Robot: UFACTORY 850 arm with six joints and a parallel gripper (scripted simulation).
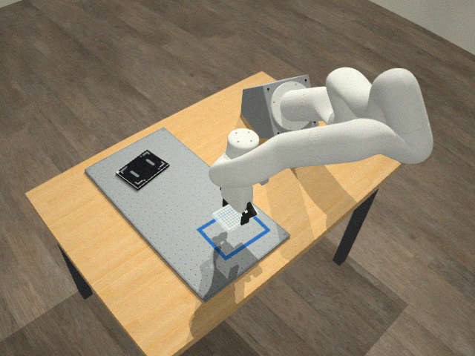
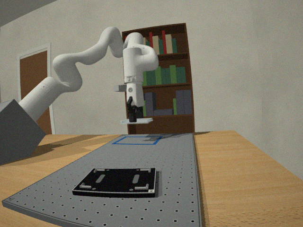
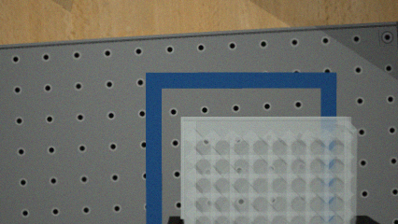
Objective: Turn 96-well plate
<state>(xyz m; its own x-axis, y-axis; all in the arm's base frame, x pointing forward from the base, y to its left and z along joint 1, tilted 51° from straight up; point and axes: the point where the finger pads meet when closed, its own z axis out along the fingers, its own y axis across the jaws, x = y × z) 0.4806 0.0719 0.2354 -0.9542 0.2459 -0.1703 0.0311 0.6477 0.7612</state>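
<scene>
My gripper point(image 1: 235, 213) point(image 2: 133, 118) is shut on the clear 96-well plate point(image 1: 228, 219) point(image 2: 145, 120) point(image 3: 266, 168) and holds it level in the air, above the far part of a blue marked rectangle point(image 1: 211, 245) point(image 2: 133, 144) point(image 3: 153, 149) on the grey perforated board point(image 1: 165, 199) point(image 2: 171, 170) point(image 3: 70, 117). In the wrist view the plate covers the rectangle's lower right part, and only the dark fingertips show at the bottom edge. The black plate nest N1 point(image 1: 142, 168) point(image 2: 117, 181) lies empty at the board's other end, far from the gripper.
The board lies on a wooden table point(image 1: 96, 237) point(image 2: 244, 170). The arm's grey base block point(image 1: 257, 107) point(image 2: 14, 132) stands at the table's back edge. A bookshelf point(image 2: 171, 73) stands against the wall behind.
</scene>
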